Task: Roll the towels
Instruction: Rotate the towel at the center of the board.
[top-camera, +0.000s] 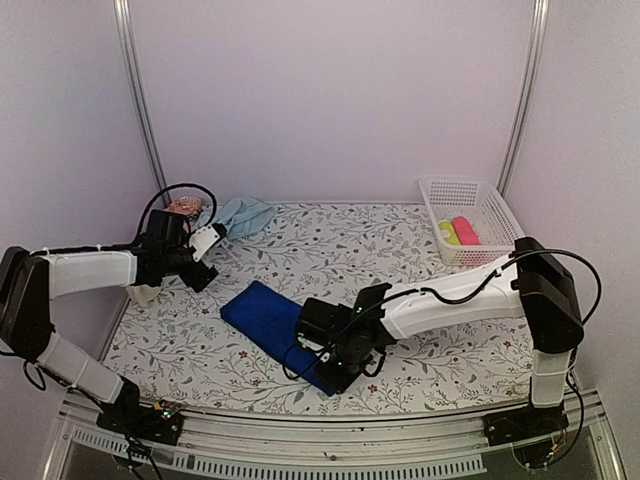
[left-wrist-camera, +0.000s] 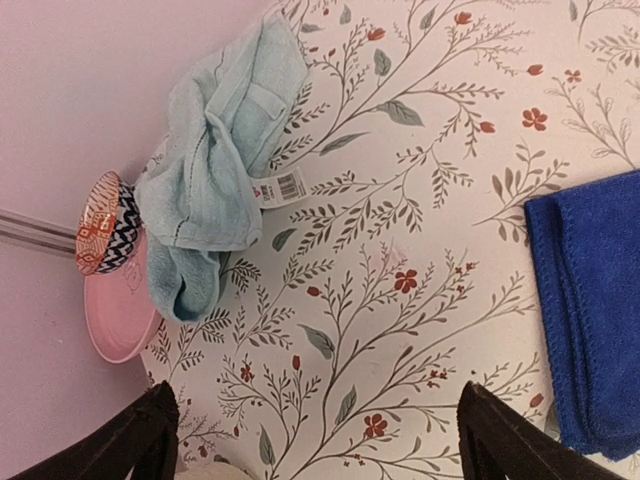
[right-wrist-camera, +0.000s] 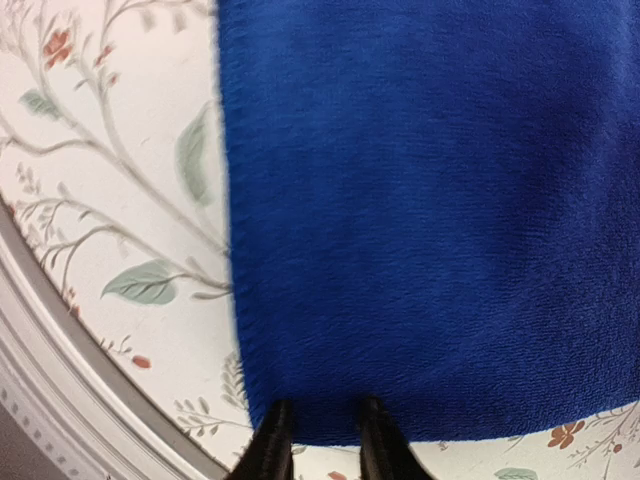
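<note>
A deep blue towel (top-camera: 262, 308) lies flat in the middle of the table, running diagonally toward the front edge; its left edge also shows in the left wrist view (left-wrist-camera: 585, 320). My right gripper (right-wrist-camera: 322, 442) sits at the blue towel's (right-wrist-camera: 420, 200) near edge. Its fingers stand a little apart, with flat, unbunched cloth in the gap. A pale aqua towel (top-camera: 240, 213) lies crumpled at the back left (left-wrist-camera: 220, 160), with a white label showing. My left gripper (left-wrist-camera: 320, 440) hovers over bare table near the aqua towel, open wide and holding nothing.
A pink plate and a patterned bowl rest against the left wall beside the aqua towel. A white basket (top-camera: 432, 190) at the back right holds a pink roll (top-camera: 464, 231) and a yellow roll (top-camera: 449, 234). The table's front rail (right-wrist-camera: 60, 370) runs close in front of the right gripper.
</note>
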